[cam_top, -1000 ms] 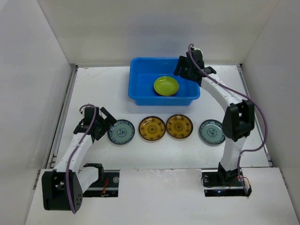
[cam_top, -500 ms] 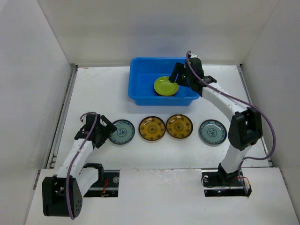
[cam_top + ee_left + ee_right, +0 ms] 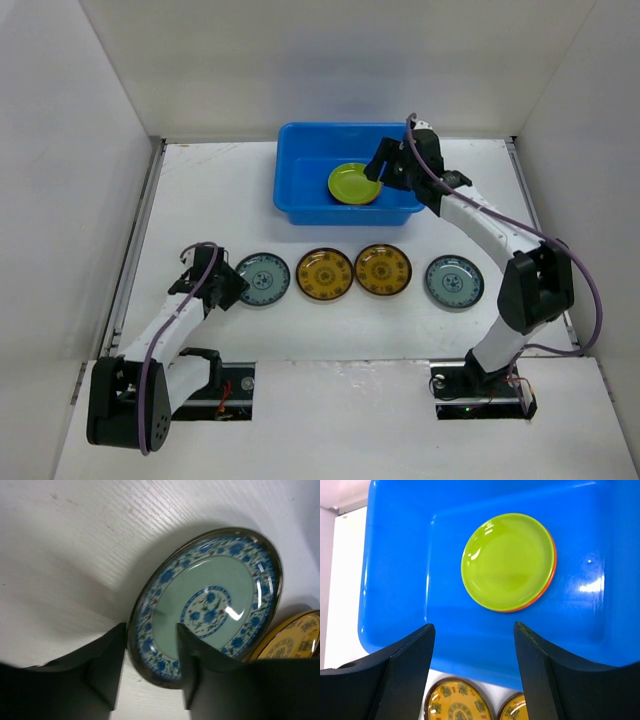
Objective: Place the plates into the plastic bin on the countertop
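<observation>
The pale blue-green patterned plate (image 3: 262,280) lies leftmost in a row on the white countertop (image 3: 210,190). My left gripper (image 3: 232,288) is closing on its near left rim. In the left wrist view one finger sits outside the plate (image 3: 215,600) and the other on its inner face, with the left gripper (image 3: 150,630) not yet pinching the rim. My right gripper (image 3: 378,167) hovers open over the blue plastic bin (image 3: 300,208). A lime green plate (image 3: 507,560) lies in the bin (image 3: 395,580) on top of an orange plate (image 3: 551,575). The right gripper (image 3: 472,630) holds nothing.
Two yellow-brown patterned plates (image 3: 324,274) (image 3: 383,269) and a second pale blue-green plate (image 3: 453,282) continue the row to the right. White walls enclose the countertop on three sides. The arm bases stand at the near edge.
My left gripper slid right up to the leftmost plate and began closing on its rim. The right arm stretched out over the bin's right end, still open.
</observation>
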`<state>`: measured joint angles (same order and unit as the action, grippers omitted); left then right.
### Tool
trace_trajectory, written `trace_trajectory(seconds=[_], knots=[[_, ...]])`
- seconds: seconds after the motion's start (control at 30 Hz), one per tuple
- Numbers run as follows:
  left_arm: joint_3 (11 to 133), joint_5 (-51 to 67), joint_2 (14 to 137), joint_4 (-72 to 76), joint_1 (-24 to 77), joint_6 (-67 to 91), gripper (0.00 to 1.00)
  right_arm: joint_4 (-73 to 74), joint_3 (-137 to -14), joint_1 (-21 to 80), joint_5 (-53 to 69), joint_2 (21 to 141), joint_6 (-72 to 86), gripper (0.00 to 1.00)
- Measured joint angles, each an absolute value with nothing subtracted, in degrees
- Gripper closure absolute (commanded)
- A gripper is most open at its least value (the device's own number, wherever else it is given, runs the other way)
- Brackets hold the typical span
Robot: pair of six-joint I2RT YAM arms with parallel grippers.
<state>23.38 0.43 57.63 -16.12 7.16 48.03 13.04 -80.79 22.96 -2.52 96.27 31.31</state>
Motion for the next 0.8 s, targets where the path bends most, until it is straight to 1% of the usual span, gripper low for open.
trace_trajectory(seconds=[0.07, 0.13, 0.23, 0.4, 0.53, 0.67, 0.8], knots=[[23.0, 0.4, 58.6, -15.1, 7.5, 48.8, 0.83, 12.8, -79.7, 23.0, -2.4, 95.5, 31.4, 0.3], [22.9, 0.4, 59.4, -14.3, 7.7, 49.5, 0.91, 12.5, -79.0, 22.9, -2.3, 94.9, 31.6, 0.3], [22.8, 0.4, 59.5, -13.3, 7.7, 50.3, 0.96, 12.3, -77.9, 22.9, -2.1, 94.1, 31.7, 0.3], [22.9, 0.0, 58.8, -13.3, 6.2, 50.5, 0.99, 12.0, -75.6, 22.7, -1.9, 92.3, 31.8, 0.3], [24.9, -1.0, 58.1, -14.4, 2.9, 50.2, 0.99, 11.9, -72.9, 21.8, -1.7, 89.3, 31.8, 0.31], [31.7, -2.3, 59.0, -16.0, -1.6, 49.1, 0.99, 11.9, -69.8, 19.9, -1.7, 85.4, 31.9, 0.31], [41.5, -4.1, 62.3, -16.3, -6.0, 47.7, 0.98, 11.9, -66.7, 18.2, -1.7, 81.3, 32.4, 0.31]])
